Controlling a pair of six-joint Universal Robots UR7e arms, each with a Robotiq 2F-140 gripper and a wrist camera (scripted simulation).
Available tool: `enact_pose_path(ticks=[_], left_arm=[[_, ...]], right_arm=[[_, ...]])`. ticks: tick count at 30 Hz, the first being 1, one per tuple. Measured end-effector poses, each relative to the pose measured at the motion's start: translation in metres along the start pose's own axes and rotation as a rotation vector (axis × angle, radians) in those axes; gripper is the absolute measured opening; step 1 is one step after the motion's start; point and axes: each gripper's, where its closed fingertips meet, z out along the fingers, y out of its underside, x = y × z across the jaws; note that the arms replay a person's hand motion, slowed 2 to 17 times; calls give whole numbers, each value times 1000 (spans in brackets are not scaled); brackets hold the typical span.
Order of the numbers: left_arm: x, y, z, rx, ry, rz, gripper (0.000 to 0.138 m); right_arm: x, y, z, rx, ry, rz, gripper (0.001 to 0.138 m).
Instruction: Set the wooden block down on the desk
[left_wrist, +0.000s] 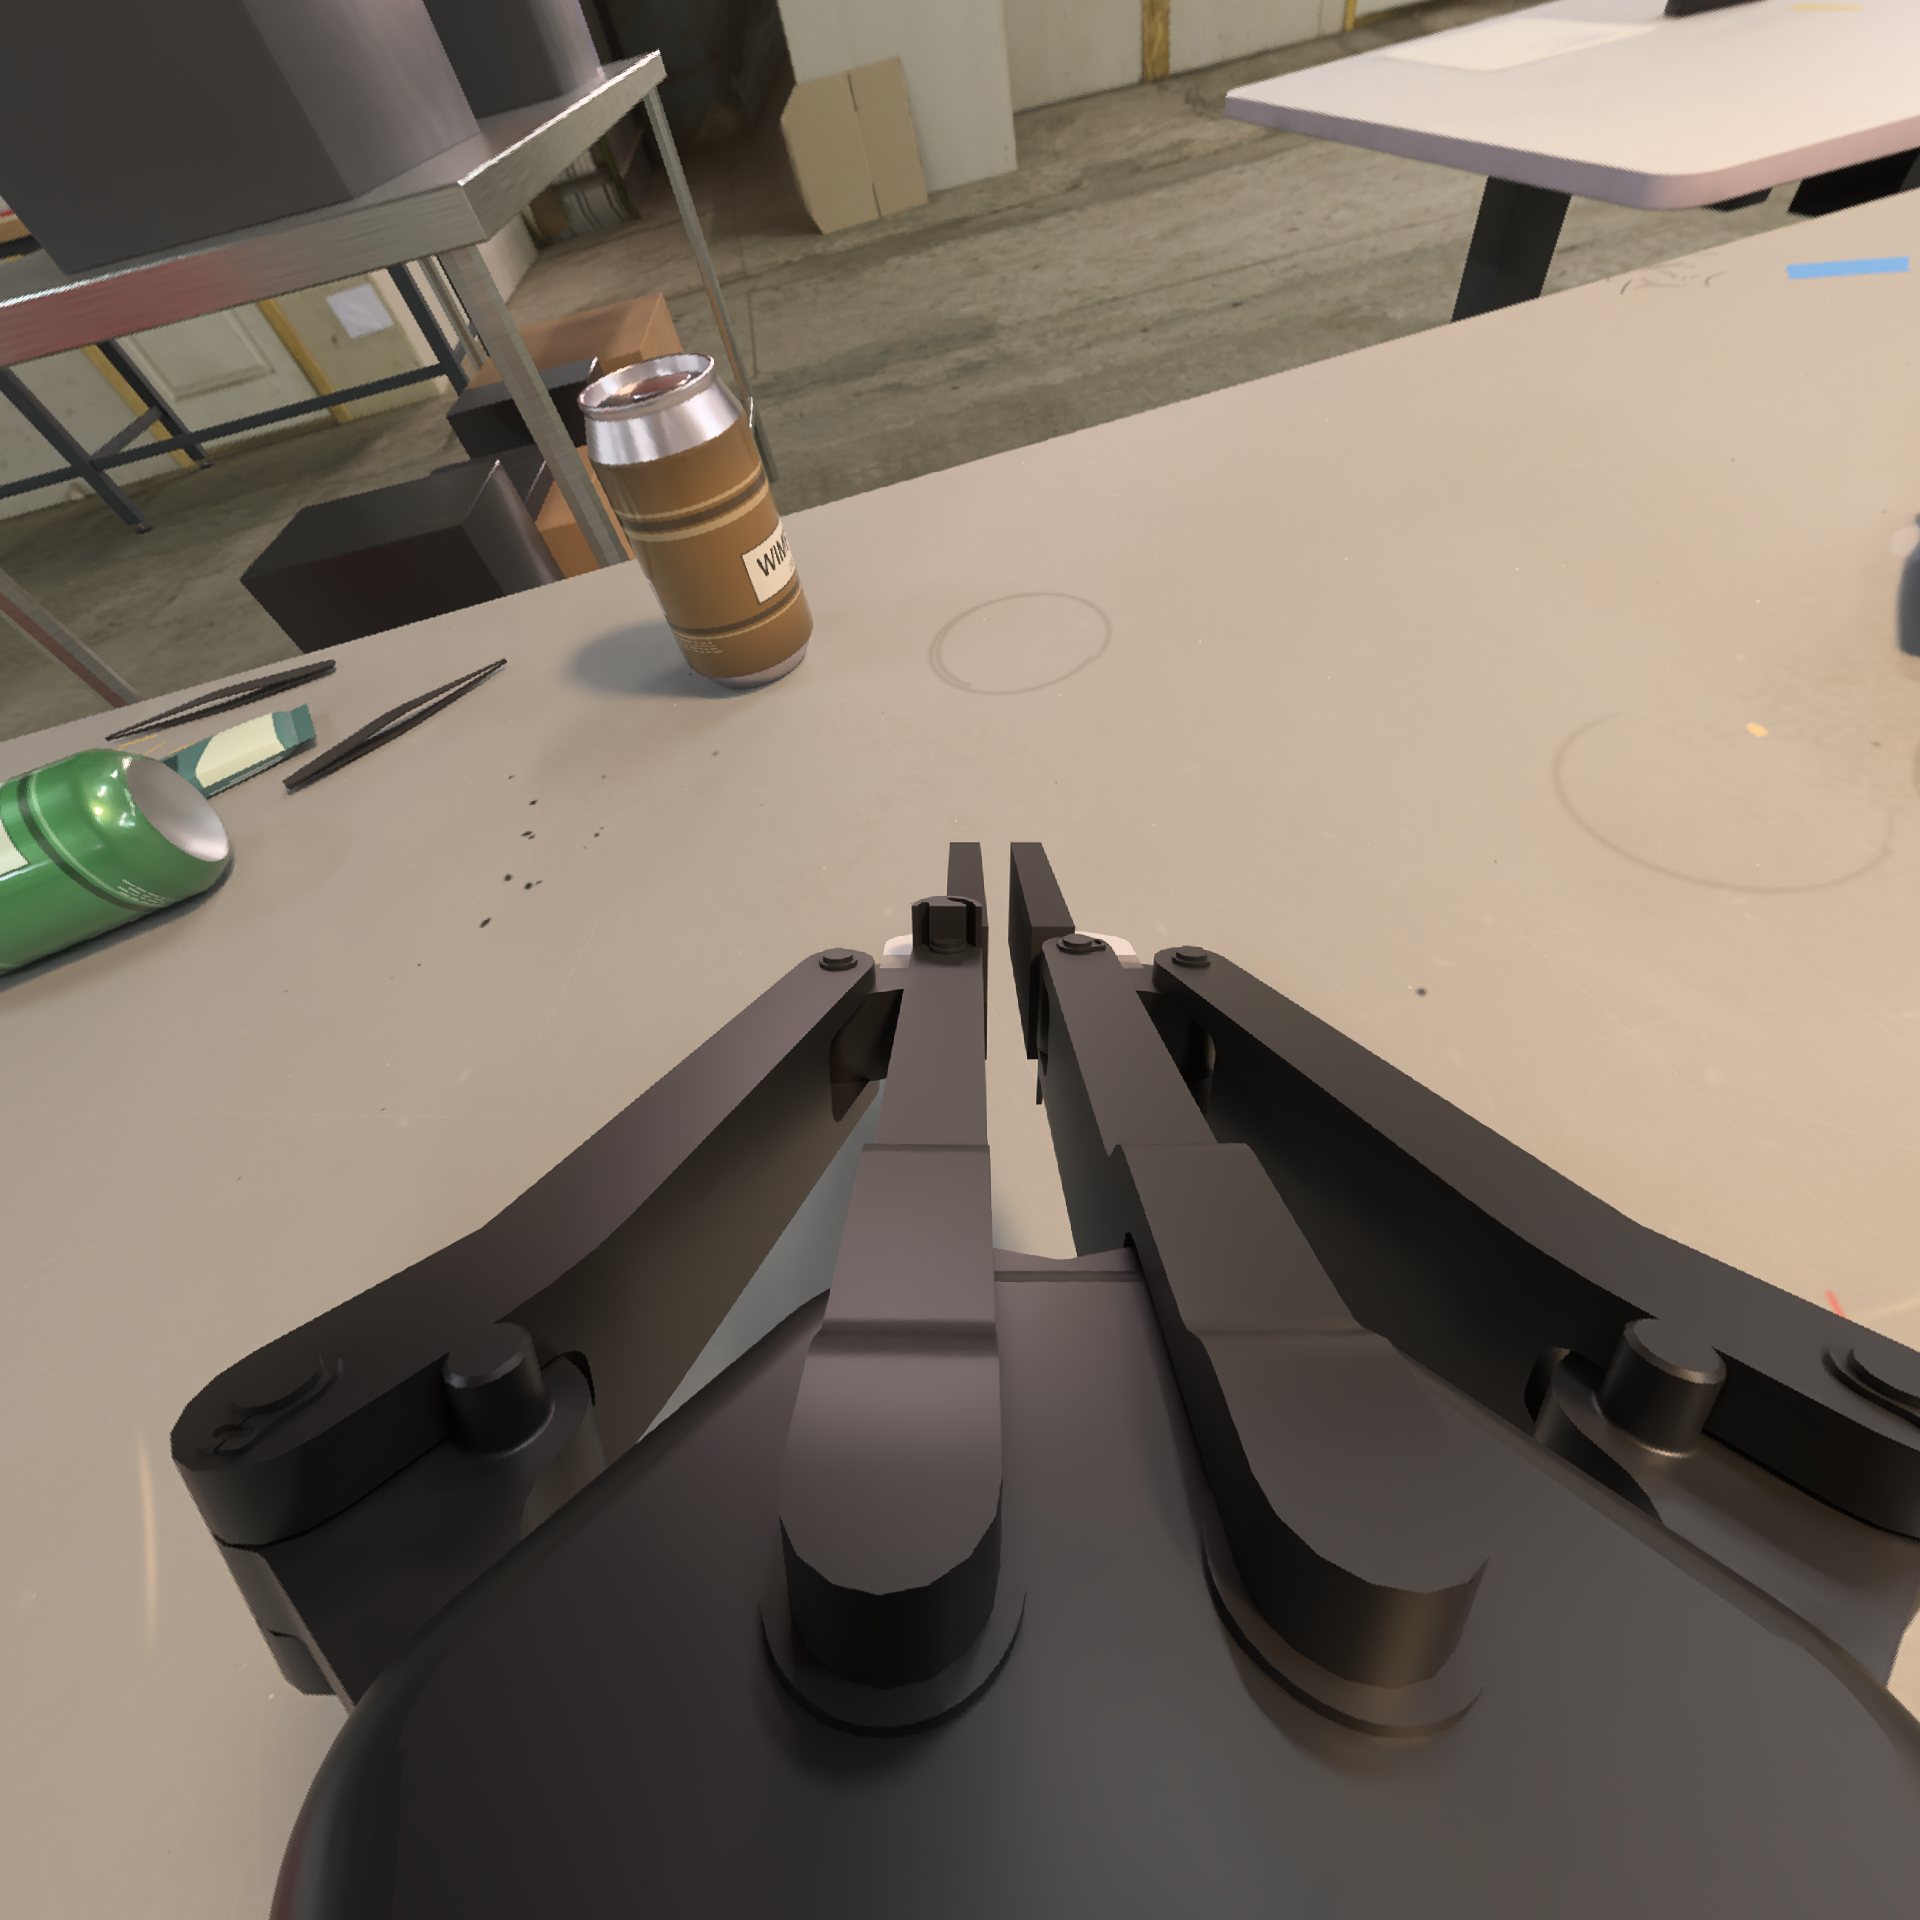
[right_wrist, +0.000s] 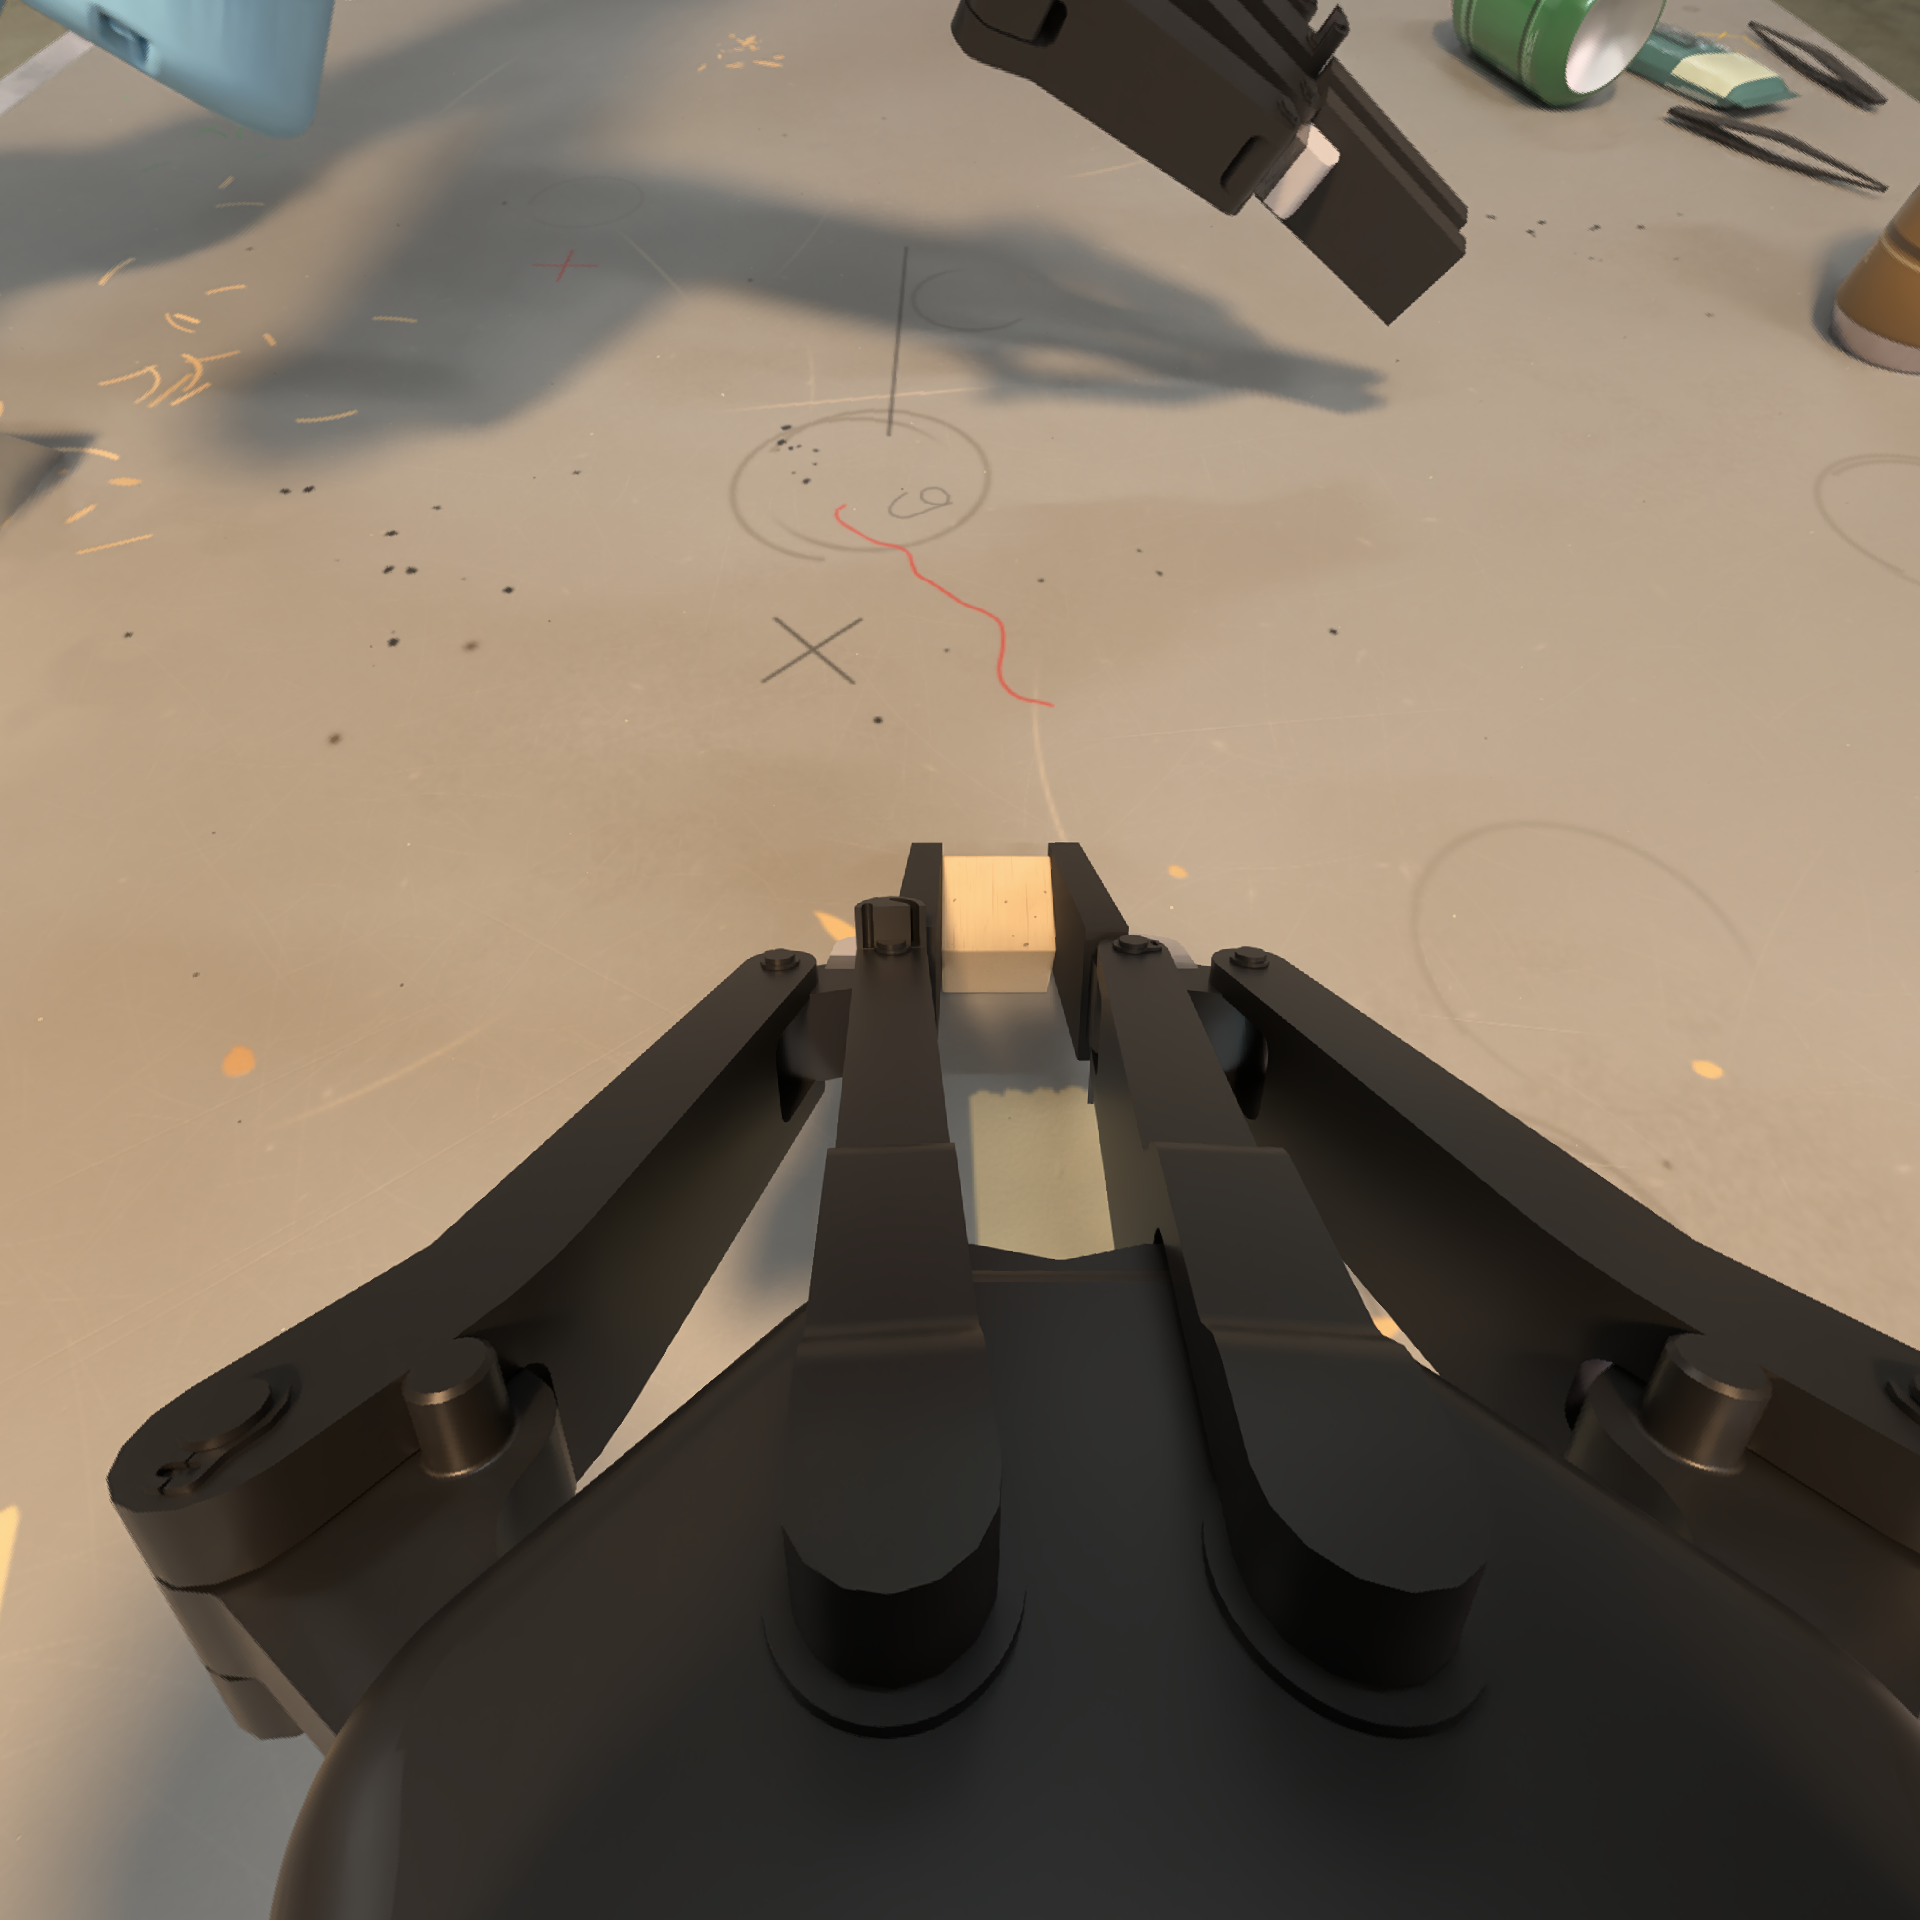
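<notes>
Our right gripper (right_wrist: 995, 868) has its two black fingers clamped on the small pale wooden block (right_wrist: 995, 914), one finger against each side of it. We hold the block above the grey, scuffed desk (right_wrist: 520, 831); a shadow lies on the surface beneath it, and we cannot tell whether its underside touches the desk. Ahead of the block the desk carries a pencilled cross (right_wrist: 811, 651), a wavy red line (right_wrist: 940, 603) and a drawn circle (right_wrist: 860, 483).

Our left gripper (left_wrist: 995, 868) hangs over a bare part of the desk (left_wrist: 1351, 935) with its fingers drawn nearly together, only a thin slit between the pads, and nothing between them. In the right wrist view it shows from the side at the top (right_wrist: 1423, 281), well apart from the block.

Towards our left gripper's far left stands an upright brown drinks can with a silver top (left_wrist: 717, 535). Near it lie a green drinks can on its side (left_wrist: 94, 852), a small teal and cream packet (left_wrist: 249, 743) and two pairs of black tweezers (left_wrist: 395, 724), all well apart from the block.
</notes>
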Motion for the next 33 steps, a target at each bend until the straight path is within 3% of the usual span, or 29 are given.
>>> enact_pose_path(ticks=[12, 24, 33], left_arm=[[-18, -3, -7, 36, 7, -78, 1], [-20, 9, -5, -7, 90, -175, 1], [-15, 12, -5, 6, 140, -224, 1]], right_arm=[[0, 0, 0, 0, 0, 0, 27], [0, 0, 0, 0, 0, 1, 27], [0, 0, 0, 0, 0, 0, 27]])
